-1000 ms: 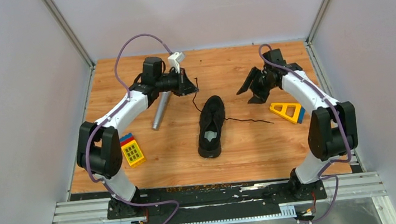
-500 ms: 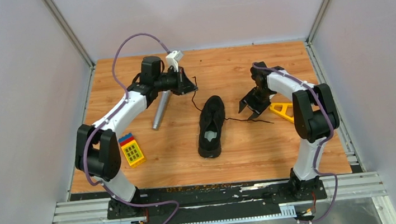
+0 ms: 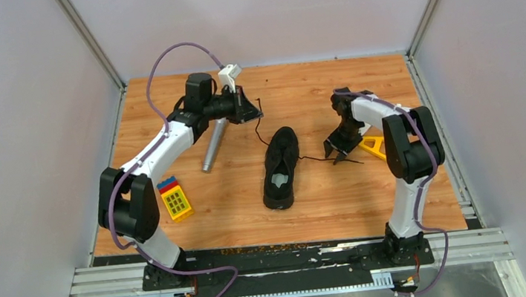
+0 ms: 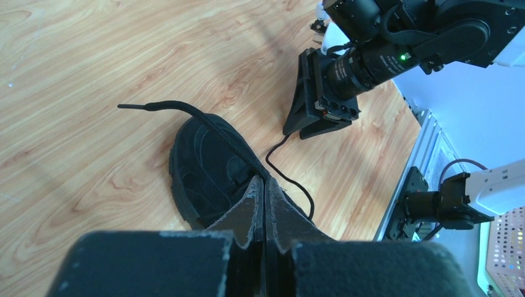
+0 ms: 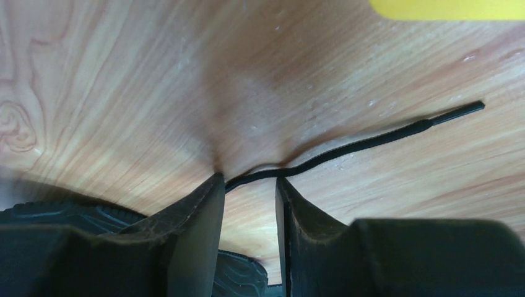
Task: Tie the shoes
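Note:
The black sneaker (image 3: 281, 167) lies in the middle of the table, toe towards the back. My left gripper (image 3: 251, 112) hovers behind the toe, shut on one thin black lace (image 4: 204, 120) that runs from its fingertips (image 4: 255, 192) out over the toe (image 4: 207, 158). My right gripper (image 3: 336, 147) is down at the table just right of the shoe. Its fingers (image 5: 204, 204) are open and stand either side of the other lace (image 5: 371, 139), which lies flat on the wood. The shoe's sole (image 5: 62, 213) shows at the lower left of the right wrist view.
A silver tube (image 3: 211, 148) lies left of the shoe under my left arm. A yellow block toy (image 3: 175, 199) sits at the near left. A yellow wedge (image 3: 373, 147) lies right behind my right gripper, and its edge shows in the right wrist view (image 5: 446, 6).
My right gripper has swung from the back right down to the table beside the shoe, onto the loose lace. My left gripper has stayed shut on its lace, almost still.

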Action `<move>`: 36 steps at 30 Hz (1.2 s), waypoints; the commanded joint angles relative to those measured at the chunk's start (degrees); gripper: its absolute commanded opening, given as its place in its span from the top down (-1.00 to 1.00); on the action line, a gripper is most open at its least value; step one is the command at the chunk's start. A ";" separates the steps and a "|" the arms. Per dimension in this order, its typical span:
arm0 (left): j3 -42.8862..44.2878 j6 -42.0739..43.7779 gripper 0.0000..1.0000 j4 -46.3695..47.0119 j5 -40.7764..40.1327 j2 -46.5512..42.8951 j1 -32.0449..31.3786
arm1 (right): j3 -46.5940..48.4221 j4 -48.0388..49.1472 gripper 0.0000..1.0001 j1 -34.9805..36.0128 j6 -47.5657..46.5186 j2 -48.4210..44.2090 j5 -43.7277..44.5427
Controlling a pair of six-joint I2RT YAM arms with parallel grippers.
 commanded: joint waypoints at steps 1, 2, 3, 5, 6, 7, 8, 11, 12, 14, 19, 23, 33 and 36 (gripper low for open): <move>1.10 -0.82 1.00 3.12 0.11 -2.83 -0.33 | 1.95 0.14 0.27 0.19 -0.58 3.56 4.41; 0.79 -0.83 1.00 3.13 0.12 -3.16 -0.35 | 2.41 0.50 0.29 0.18 -1.00 4.47 6.17; 0.66 -0.81 1.00 3.21 0.20 -3.33 -0.38 | 2.71 0.93 0.35 0.20 -1.62 5.48 7.61; 0.17 -0.89 1.00 3.18 0.24 -3.93 -0.33 | 3.37 1.87 0.74 0.22 -3.49 7.15 9.29; -0.15 -0.79 1.00 3.21 0.27 -4.36 -0.33 | 3.68 2.15 0.95 0.28 -4.47 7.97 9.92; -0.29 -0.74 1.00 3.14 0.28 -4.55 -0.33 | 4.17 2.57 1.00 0.29 -5.58 8.51 10.32; -0.55 -0.49 1.00 3.05 0.25 -4.98 -0.35 | 4.61 2.87 1.00 0.41 -6.62 8.79 10.87; -1.00 0.97 1.00 1.56 0.29 -6.11 -0.34 | 5.32 5.11 1.00 1.16 -12.32 6.56 10.70; -1.32 2.10 1.00 1.21 0.30 -6.35 -0.33 | 5.29 6.76 1.00 1.36 -14.39 4.67 10.23; -1.91 3.83 1.00 0.52 1.00 -7.17 -0.37 | 5.37 9.31 1.00 1.88 -18.94 -0.29 7.93; -2.96 9.24 1.00 -0.40 4.15 -7.13 -0.33 | 4.44 17.12 1.00 4.47 -32.33 -13.23 1.32; -3.90 12.11 1.00 0.00 5.64 -6.34 -0.39 | -1.67 24.69 1.00 5.12 -38.73 -19.97 -3.79; -0.63 12.33 1.00 4.32 11.72 -2.30 -0.37 | -10.48 41.35 1.00 5.81 -53.48 -28.22 -19.25; 3.23 14.45 1.00 0.85 13.22 -0.59 -0.35 | -9.11 44.48 1.00 6.47 -57.03 -29.94 -22.14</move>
